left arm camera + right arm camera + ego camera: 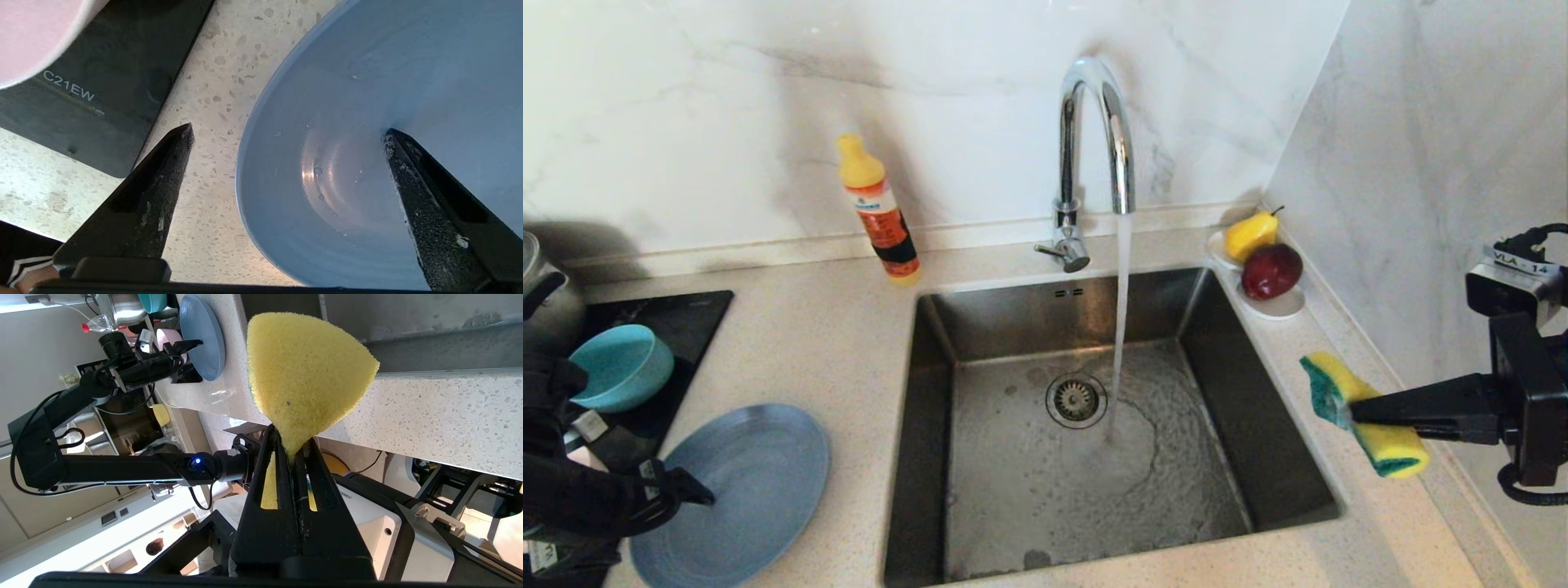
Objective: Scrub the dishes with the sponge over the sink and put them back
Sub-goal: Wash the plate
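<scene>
Lying flat on speckled counter (833, 343): wide slate-blue plate (743, 490), wet w/ droplets. Straddling its rim, spread wide: left gripper (286, 139). Pinching yellow foam sponge w/ green scouring side (1364, 425) at its waist: right gripper (1364, 408).

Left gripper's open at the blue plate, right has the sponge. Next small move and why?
Probably close the left gripper on the plate's edge to pick it up for scrubbing: its jaws stand wide astride the rim, gripping nothing, and the plate lies flat on the counter. The right gripper holds the sponge beside the sink.
</scene>
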`<state>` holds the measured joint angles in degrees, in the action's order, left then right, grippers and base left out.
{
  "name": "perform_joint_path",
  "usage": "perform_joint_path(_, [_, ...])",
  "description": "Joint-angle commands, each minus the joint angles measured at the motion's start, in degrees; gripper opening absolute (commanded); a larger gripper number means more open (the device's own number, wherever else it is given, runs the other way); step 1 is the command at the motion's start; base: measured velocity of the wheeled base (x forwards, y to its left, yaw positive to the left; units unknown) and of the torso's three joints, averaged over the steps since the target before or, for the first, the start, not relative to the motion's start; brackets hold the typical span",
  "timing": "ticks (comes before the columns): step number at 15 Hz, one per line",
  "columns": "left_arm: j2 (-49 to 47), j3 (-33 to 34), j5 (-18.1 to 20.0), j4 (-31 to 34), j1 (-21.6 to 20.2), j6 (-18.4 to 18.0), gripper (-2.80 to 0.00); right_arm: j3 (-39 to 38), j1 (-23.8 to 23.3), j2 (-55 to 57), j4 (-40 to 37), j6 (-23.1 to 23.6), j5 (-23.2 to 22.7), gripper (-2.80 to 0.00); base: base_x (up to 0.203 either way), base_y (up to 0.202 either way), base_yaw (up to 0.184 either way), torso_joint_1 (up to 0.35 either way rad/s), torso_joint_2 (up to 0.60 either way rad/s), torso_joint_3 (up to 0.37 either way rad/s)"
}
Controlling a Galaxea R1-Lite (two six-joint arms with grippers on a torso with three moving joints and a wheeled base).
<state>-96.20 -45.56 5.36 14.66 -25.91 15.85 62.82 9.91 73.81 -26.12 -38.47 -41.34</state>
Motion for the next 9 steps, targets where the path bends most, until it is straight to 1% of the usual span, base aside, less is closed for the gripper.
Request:
perform_joint_path(1, [-0.66,0.12,0.62,-0.6,-0.02,0.24,0.0,0.0,0.02,0.1,-0.13,-0.2,-0.23,-2.8,0.0,0.0,0.0,0.0,0.0,0.0])
perform_joint_path(3, [-0.73,0.12,1.16,-0.87,-0.02,0.5,0.0,0.2,0.02,0.1,-0.07,-0.2,-0.23,-2.8,0.0,0.0,0.0,0.0,0.0,0.0])
perform_joint_path(7, [-0.82,0.03,1.84,-0.87,-0.02,0.5,0.0,-0.59,-0.07,0.19,2.48,-0.55,-0.94,-2.8,0.0,0.0,0.0,0.0,0.0,0.0])
perform_joint_path(8, [-1.14,-0.06,1.84,-0.87,-0.02,0.5,-2.8,-0.59,0.02,0.21,2.48,-0.64,-1.01,-2.8,0.0,0.0,0.0,0.0,0.0,0.0])
perform_joint_path(9, [-1.53,-0.16,1.84,-0.94,-0.11,0.56,-2.8,-0.59,0.01,0.19,2.48,-0.58,-1.02,-2.8,0.0,0.0,0.0,0.0,0.0,0.0])
